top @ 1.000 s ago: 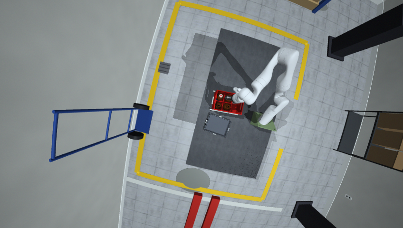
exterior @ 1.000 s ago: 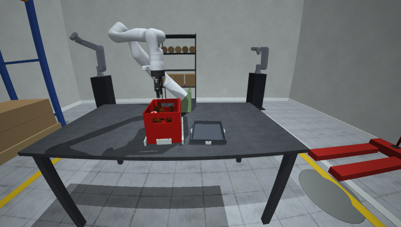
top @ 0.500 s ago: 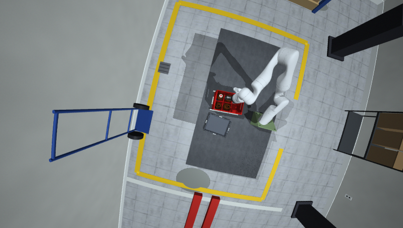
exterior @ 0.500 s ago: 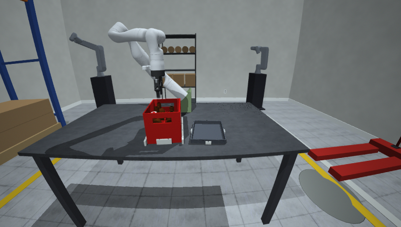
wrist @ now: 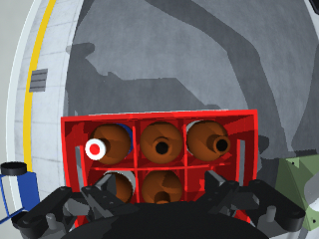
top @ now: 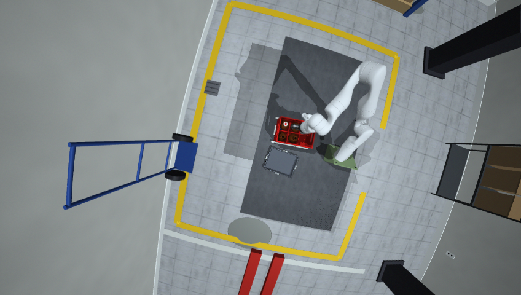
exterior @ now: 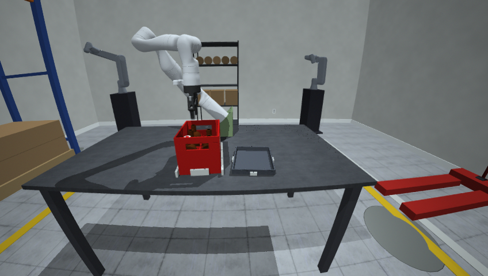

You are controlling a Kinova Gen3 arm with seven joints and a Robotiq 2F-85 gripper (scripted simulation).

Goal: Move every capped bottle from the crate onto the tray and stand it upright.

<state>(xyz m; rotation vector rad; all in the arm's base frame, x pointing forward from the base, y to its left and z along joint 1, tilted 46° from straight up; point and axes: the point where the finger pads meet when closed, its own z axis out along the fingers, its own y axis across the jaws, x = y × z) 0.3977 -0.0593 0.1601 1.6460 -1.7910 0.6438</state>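
The red crate stands on the dark table, left of the tray in the exterior view. In the wrist view the crate holds several brown bottles. One bottle in a corner cell has a white cap with a red dot; it also shows from above. The bottles beside it show open dark mouths. The grey tray is empty. My gripper hangs open and empty just above the crate's middle, fingers pointing down. One finger partly hides a bottle.
White blocks sit against the crate's foot. My arm's green base stands behind the crate. Two grey arms on black pedestals and a shelf stand beyond the table.
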